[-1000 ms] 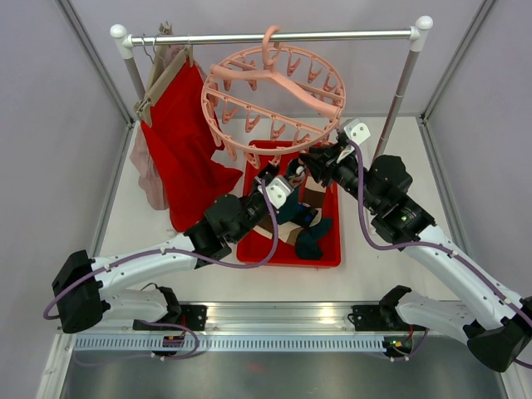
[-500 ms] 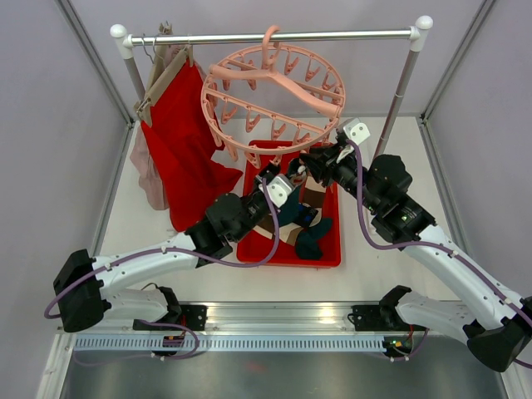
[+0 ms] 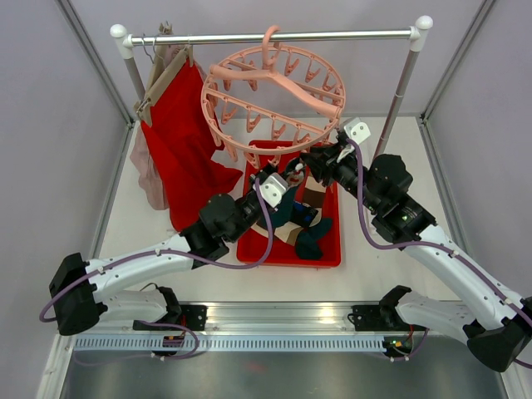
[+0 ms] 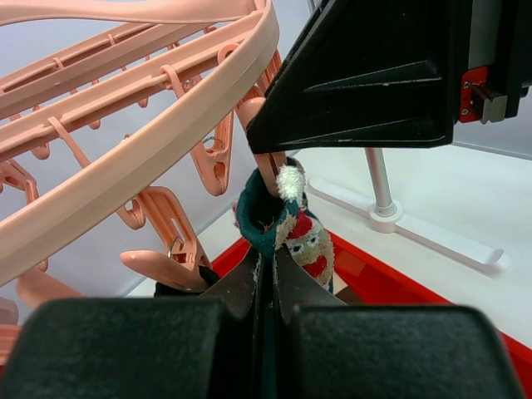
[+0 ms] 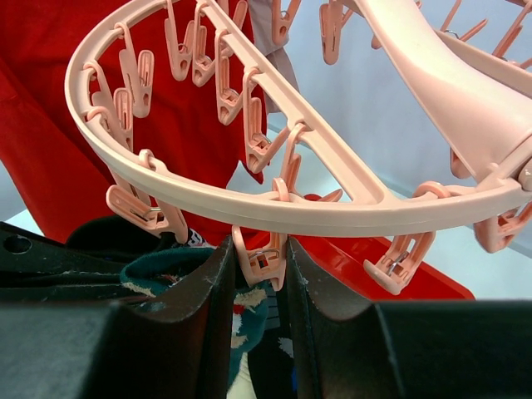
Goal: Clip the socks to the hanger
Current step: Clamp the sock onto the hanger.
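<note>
From above, the pink ring hanger (image 3: 274, 91) hangs by its hook from the rail (image 3: 274, 36), beside a red cloth (image 3: 184, 154) and above the red tray (image 3: 287, 259), where the remaining socks (image 3: 309, 235) lie in a heap. Both arms reach up over the tray and meet under the near edge of the ring, the left gripper (image 3: 291, 172) just beside the right gripper (image 3: 307, 160), probably so that one can feed while the other works a clip. In the left wrist view, the left jaws are pinched tight on a teal sock (image 4: 287, 229) with a red-and-white figure. Its cuff is raised to the tip of a peg (image 4: 268, 165) right below the right gripper's black body; whether the cuff is already inside the peg is hidden. In the right wrist view, the right fingers (image 5: 204, 307) press on either side of that dangling peg, seemingly squeezing it so its mouth opens for the sock, which shows just to the left and below.
</note>
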Action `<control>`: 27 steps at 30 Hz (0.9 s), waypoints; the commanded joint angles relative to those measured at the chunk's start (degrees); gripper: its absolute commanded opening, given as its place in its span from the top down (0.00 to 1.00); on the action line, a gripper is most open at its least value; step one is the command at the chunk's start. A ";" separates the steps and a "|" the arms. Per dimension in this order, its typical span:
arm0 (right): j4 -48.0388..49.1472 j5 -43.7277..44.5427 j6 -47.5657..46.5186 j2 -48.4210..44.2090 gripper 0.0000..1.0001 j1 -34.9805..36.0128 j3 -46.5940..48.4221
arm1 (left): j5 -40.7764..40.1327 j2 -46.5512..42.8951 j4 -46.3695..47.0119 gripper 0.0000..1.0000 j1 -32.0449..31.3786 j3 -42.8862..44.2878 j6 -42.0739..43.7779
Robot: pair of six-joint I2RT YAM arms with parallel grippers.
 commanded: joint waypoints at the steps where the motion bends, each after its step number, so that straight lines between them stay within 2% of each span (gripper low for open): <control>1: 0.53 -0.18 0.13 -0.01 1.00 -0.12 2.68 | -1.08 -0.47 2.81 0.98 -0.39 2.39 1.80; 10: -0.26 -0.45 0.66 0.26 1.00 -0.12 3.29 | -2.22 1.20 2.64 0.98 -0.39 3.36 1.19; 12: -0.88 0.08 1.27 0.17 0.97 -0.21 3.64 | -2.40 0.94 1.94 0.98 -0.48 3.37 0.92; 13: -1.05 0.43 1.62 0.17 0.94 -0.21 3.65 | -2.57 0.59 1.67 0.98 -0.48 3.37 0.49; 14: -1.32 0.69 1.97 -0.01 0.83 -0.12 3.82 | -3.10 0.33 1.41 0.98 -0.39 3.28 0.22; 16: -1.76 1.22 3.20 -0.18 0.70 -0.21 4.09 | -3.71 -0.46 0.70 0.98 -0.39 3.10 -0.74; 17: -1.76 1.31 3.73 -0.44 0.57 -0.21 4.26 | -4.76 -0.64 0.27 0.98 -0.48 3.19 -1.10; 20: -4.30 0.70 6.01 -0.97 0.40 -0.21 4.96 | -8.62 -1.25 -2.37 0.98 -0.39 4.15 -2.59; 22: -5.18 -1.15 7.85 -1.59 0.33 -0.21 5.14 | -12.57 -1.69 -5.18 0.98 -0.39 5.47 -4.08; 27: -8.08 -1.51 10.59 -3.87 0.29 -0.21 5.32 | -19.97 -3.45 -10.45 0.98 -0.48 8.02 -6.20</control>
